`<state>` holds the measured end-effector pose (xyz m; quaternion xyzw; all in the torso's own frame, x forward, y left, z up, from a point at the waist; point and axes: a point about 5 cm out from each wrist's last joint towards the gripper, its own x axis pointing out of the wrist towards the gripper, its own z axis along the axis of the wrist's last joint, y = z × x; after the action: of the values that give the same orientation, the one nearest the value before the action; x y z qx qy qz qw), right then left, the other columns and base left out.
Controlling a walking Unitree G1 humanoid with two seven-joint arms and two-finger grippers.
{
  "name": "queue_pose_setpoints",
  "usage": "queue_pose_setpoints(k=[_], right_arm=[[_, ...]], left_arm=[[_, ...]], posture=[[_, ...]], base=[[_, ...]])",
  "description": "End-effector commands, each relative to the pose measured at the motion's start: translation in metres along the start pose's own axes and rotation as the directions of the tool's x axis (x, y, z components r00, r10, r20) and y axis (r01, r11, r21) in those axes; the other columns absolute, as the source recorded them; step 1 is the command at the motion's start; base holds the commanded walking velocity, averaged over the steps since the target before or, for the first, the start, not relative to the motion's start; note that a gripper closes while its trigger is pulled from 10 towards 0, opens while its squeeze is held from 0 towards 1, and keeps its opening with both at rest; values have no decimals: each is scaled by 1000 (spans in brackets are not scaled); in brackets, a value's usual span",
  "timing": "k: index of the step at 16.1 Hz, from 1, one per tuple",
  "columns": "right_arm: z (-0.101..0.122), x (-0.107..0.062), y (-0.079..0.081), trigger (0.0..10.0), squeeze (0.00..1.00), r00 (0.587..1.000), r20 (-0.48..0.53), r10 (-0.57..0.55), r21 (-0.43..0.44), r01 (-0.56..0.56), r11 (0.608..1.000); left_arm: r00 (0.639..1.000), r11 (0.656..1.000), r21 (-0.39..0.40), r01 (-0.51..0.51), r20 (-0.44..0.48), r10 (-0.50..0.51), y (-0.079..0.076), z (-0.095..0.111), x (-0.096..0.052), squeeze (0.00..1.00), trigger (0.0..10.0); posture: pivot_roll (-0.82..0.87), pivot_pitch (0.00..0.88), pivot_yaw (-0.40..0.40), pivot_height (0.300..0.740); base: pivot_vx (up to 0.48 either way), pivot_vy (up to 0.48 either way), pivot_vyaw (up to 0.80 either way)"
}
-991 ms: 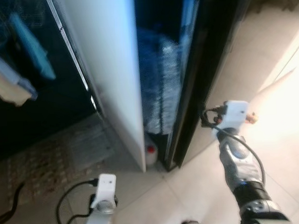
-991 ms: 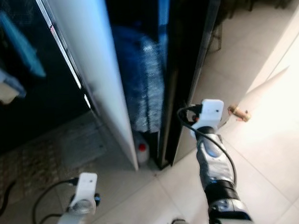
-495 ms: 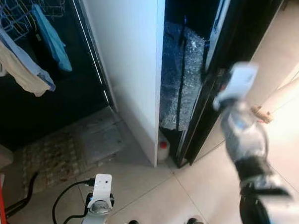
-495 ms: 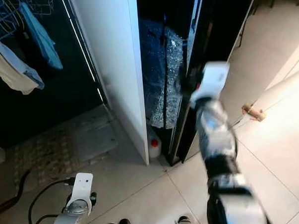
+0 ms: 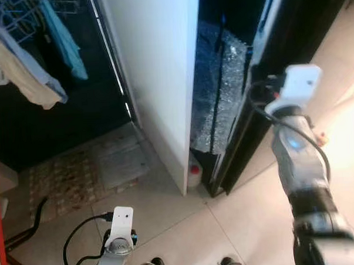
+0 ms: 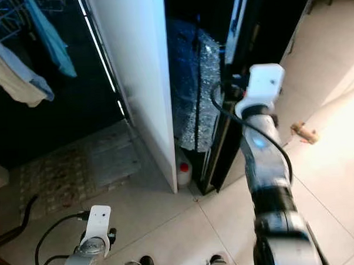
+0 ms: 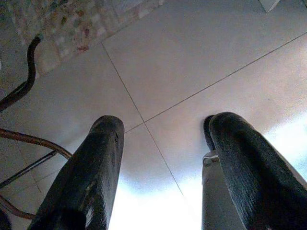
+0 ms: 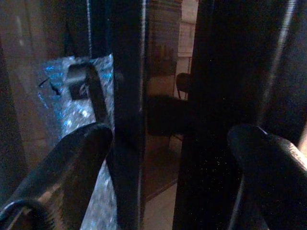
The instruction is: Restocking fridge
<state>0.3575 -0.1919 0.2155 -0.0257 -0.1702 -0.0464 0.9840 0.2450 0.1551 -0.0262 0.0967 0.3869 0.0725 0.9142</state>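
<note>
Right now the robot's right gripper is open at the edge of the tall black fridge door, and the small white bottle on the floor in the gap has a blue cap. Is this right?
Not quite: the cap is red, as the right eye view shows. The small white bottle does stand on the floor in the gap, and the right gripper is open at the edge of the tall black fridge door.

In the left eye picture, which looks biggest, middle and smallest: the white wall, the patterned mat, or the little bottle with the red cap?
1. White wall, largest.
2. Patterned mat, middle.
3. Bottle, smallest.
This is size in the picture only.
</note>
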Motion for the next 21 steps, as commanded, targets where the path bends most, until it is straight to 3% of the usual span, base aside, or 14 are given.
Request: queue_pose_setpoints(k=[1,4,7,10,14,19,21], right_arm=[[-5,-10,-2,10000,0,1000,-23,-12,-1,12,1000],[-29,-30,4,10000,0,992,-129,-11,23,14,1000],[-34,-46,14,10000,0,987,-159,-8,20,11,1000],[-36,-52,-10,10000,0,972,-168,-167,-25,165,986],[-36,-44,-25,10000,0,967,-179,-179,-47,174,984],[-48,-31,-9,10000,0,966,-260,9,29,-2,1000],[-53,-24,-14,10000,0,958,-287,14,-17,-19,1000]], left_arm=[[1000,1000,10,4,-28,-4,1,-9,0,0,10000],[1000,1000,15,6,-30,-5,1,-8,1,0,10000],[1000,1000,15,5,-29,-5,2,-7,1,0,10000],[1000,1000,17,7,-31,-7,1,-6,1,0,10000],[999,1000,17,10,-30,-9,1,-6,1,0,10000],[999,1000,17,12,-31,-12,1,-6,2,0,10000],[999,1000,16,11,-32,-11,1,-6,2,0,10000]], posture=[[-142,173,31,740],[-140,173,29,740],[-145,175,30,740],[-149,180,29,740],[-155,182,28,740],[-152,182,30,740],[-145,183,29,740]], base=[[0,0,0],[0,0,0],[0,0,0],[0,0,0],[0,0,0],[0,0,0],[0,0,0]])
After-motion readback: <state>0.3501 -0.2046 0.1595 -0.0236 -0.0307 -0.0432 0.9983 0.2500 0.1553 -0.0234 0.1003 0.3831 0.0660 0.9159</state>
